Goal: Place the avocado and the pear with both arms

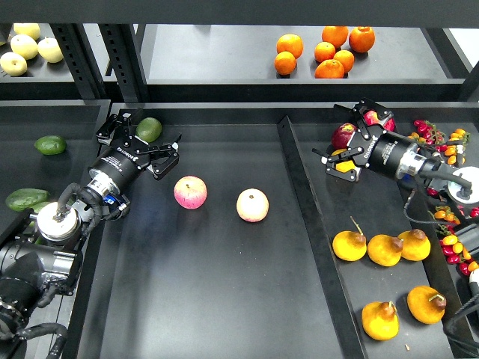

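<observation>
Head view shows the robot's left gripper (150, 152) spread open over the middle tray (224, 299), its fingers apart beside an avocado (149, 129) lying at the tray's back left corner, not clasped. Two pink apples (191, 192) sit on the tray just right of that gripper. At right, the right gripper (340, 158) hangs over the side tray (329, 247) with a yellow pear (343, 165) seen between its fingers, which are spread open, not closed on it, a red apple (343, 135) just behind. More pears (349, 245) lie nearer the camera, and oranges (329, 52) rest on the rear shelf (209, 52).
</observation>
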### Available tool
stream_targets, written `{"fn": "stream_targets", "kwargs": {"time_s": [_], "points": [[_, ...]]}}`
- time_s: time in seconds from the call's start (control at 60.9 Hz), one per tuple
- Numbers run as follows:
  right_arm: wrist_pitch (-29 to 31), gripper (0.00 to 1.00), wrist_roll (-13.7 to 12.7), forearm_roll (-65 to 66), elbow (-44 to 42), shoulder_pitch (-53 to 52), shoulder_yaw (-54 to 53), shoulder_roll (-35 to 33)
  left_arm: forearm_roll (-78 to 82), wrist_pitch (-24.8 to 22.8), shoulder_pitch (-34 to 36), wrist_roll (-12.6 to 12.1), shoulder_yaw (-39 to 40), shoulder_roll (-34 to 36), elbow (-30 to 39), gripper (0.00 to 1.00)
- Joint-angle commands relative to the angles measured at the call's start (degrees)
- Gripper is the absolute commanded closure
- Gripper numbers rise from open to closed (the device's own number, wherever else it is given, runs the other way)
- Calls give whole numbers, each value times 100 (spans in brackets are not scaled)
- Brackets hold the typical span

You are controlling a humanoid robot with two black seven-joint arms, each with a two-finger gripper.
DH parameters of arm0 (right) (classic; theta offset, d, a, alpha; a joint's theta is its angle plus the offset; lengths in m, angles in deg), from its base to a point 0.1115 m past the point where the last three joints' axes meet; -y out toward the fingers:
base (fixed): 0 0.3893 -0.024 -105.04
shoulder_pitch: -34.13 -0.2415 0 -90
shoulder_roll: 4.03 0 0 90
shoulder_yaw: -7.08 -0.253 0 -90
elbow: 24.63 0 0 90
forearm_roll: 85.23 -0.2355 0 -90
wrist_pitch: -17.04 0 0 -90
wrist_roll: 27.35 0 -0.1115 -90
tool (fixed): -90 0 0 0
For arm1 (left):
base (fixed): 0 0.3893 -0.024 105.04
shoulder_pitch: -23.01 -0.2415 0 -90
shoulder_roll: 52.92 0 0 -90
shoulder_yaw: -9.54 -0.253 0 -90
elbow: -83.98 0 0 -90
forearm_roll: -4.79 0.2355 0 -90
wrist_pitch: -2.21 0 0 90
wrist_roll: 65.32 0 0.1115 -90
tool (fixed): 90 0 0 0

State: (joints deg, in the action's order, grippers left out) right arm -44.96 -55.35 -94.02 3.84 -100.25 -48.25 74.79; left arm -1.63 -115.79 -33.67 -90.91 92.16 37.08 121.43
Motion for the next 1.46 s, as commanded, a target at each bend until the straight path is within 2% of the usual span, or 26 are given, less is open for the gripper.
{"fn": "stream_targets", "kwargs": {"time_s": [0.0,0.23,0.279,0.312,0.394,0.492,0.542,0.804,0.952,1.444], "points": [[0,1,0,1,-104,0,-4,89,0,0,-1,-7,-9,0,-1,1],[0,1,0,1,-113,-9,-13,230,-8,0,-10,1,-44,0,-1,1],[0,1,250,9,-113,0,-4,239,-8,0,-1,1,-44,0,-1,1],[0,1,540,1,-104,8,-4,291,-8,0,-1,1,-44,0,8,1],[0,1,953,9,-192,26,-4,502,-8,0,-1,1,-44,0,8,1],[0,1,1165,9,-456,35,-13,801,-8,0,-1,1,-62,0,8,1],[0,1,1306,9,-894,0,-30,1100,-8,0,-1,1,-106,0,17,1],[0,1,1446,62,-1537,-18,-611,1118,0,0,34,1,-229,0,-18,1],[0,1,1684,150,-1730,-18,-707,1118,0,0,131,1,-325,0,-97,1],[0,1,1684,185,-1713,-9,-822,1118,0,0,236,1,-448,0,-229,1]]}}
